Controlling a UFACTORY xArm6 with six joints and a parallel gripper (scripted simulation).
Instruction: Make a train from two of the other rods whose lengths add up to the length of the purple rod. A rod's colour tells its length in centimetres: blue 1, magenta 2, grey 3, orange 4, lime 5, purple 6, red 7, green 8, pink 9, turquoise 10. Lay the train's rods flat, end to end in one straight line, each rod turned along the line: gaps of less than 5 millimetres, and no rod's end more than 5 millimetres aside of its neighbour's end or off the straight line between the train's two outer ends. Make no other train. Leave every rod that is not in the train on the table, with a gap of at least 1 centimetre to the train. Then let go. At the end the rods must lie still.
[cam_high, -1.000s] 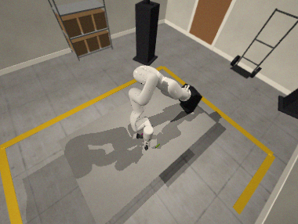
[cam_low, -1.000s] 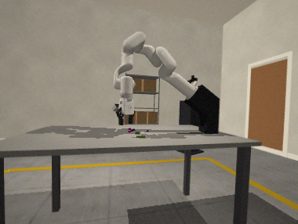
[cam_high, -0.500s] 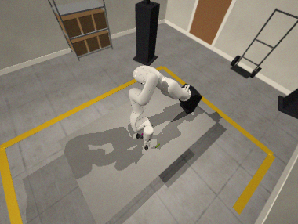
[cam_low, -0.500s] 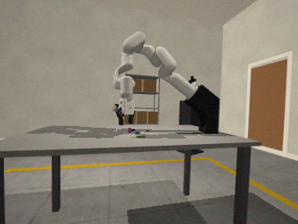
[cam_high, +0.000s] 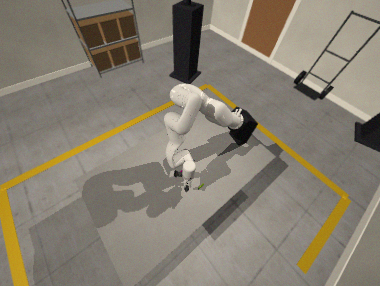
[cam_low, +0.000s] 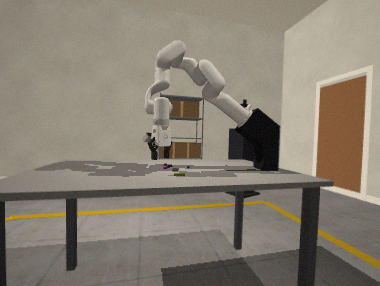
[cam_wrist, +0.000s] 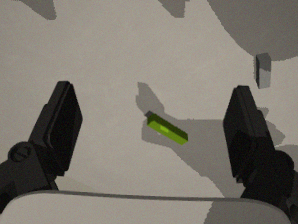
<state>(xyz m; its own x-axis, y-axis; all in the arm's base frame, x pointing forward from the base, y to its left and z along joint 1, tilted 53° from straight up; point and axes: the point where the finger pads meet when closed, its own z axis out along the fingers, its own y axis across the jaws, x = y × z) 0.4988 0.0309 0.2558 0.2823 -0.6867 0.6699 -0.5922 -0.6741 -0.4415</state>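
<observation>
A lime rod (cam_high: 200, 186) (cam_low: 179, 174) (cam_wrist: 167, 131) lies flat and slanted on the table. In the wrist view a small dark patch touches its upper left end; I cannot tell whether it is a rod or shadow. A grey rod (cam_low: 175, 169) (cam_wrist: 263, 75) lies apart from it, beyond the right finger. Two small magenta pieces (cam_low: 165, 168) (cam_low: 165, 164) and a dark purple piece lie close together farther back; their lengths are unclear. A small blue piece (cam_low: 188, 167) lies to their right. My gripper (cam_low: 160, 155) (cam_wrist: 152, 101) is open and empty above the table, with the lime rod between its fingers in the wrist view.
The table (cam_low: 280, 183) bears broad shadows from the arm, which darken the area around the rods. The arm's black base stand (cam_high: 242, 127) (cam_low: 265, 140) is at the table's right side in the exterior view. Shelves stand beyond the table.
</observation>
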